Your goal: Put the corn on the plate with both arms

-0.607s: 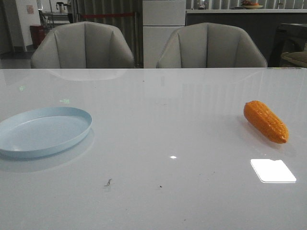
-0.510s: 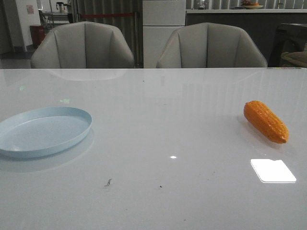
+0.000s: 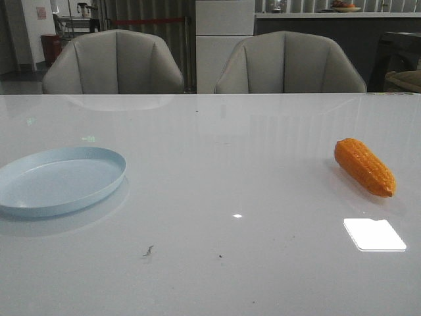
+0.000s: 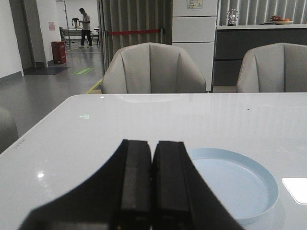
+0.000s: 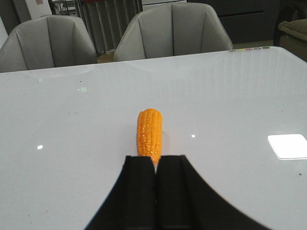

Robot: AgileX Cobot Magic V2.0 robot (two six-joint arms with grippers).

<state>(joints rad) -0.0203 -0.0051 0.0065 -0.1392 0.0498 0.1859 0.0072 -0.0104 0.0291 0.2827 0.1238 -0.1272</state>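
The orange corn [image 3: 366, 166] lies on the white table at the right, its narrow tip toward the front. The pale blue plate [image 3: 26, 205] sits at the left, with nothing on it. No gripper shows in the front view. In the left wrist view my left gripper [image 4: 152, 143] is shut and empty, with the plate [image 4: 268, 191] just beyond it to one side. In the right wrist view my right gripper [image 5: 157, 159] is shut and empty, and the corn [image 5: 149, 133] lies just beyond its tips, pointing at them.
Two grey chairs [image 3: 115, 62] [image 3: 289, 62] stand behind the table's far edge. A bright light reflection [image 3: 373, 234] lies on the table in front of the corn. A wide stretch of bare table separates the plate and the corn.
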